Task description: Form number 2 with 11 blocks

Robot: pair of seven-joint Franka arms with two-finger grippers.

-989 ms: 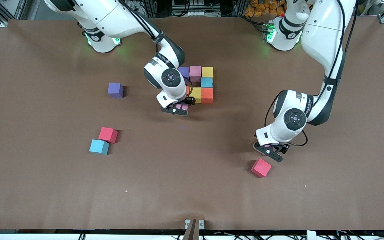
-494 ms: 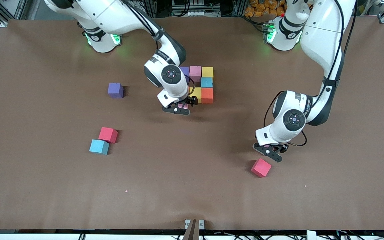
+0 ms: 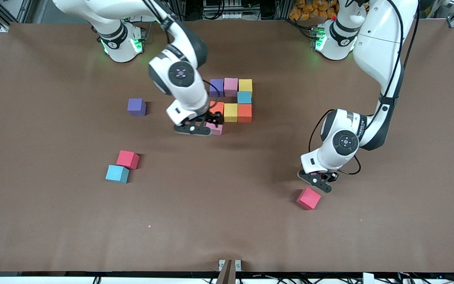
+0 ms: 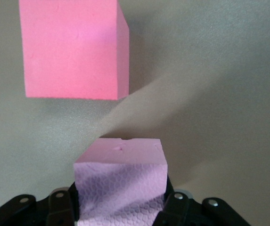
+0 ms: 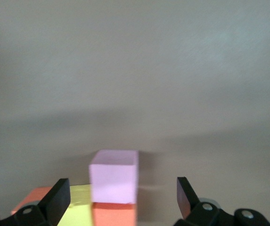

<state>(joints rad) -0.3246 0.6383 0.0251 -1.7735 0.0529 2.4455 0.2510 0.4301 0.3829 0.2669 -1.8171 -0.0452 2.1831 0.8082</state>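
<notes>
Cubes in the front view already make most of the number 2 [image 3: 231,100]. Its top row is purple, pink and yellow. A light blue cube [image 3: 244,97] sits under the yellow one, at the left arm's end of the row. Below that comes a row of orange, yellow and orange. A pale pink block [image 3: 215,128] lies under the orange cube at the right arm's end, which is where the stroke turns down. The right pincer [image 3: 202,124] is rising well above this block with its fingers apart.

The left pincer [image 3: 317,182] is low over the surface [image 3: 227,221], well apart from the digit and toward the left arm's end. A hot pink block [image 3: 308,198] lies just beside it, nearer the front camera. Toward the right arm's end a purple block [image 3: 136,107] lies alone. A red block [image 3: 127,159] touches a teal cube [image 3: 117,174].

The left wrist view shows that pincer closing on a lilac-pink block [image 4: 119,188], with a finger at each side face. The hot pink block lies untouched nearby.

The right wrist view shows the open fingers [image 5: 57,200] spread well clear of the pale pink block, which sits against the orange cube [image 5: 113,214]. It looks set down and let go. By my count, the bottom row of three is not yet laid.
</notes>
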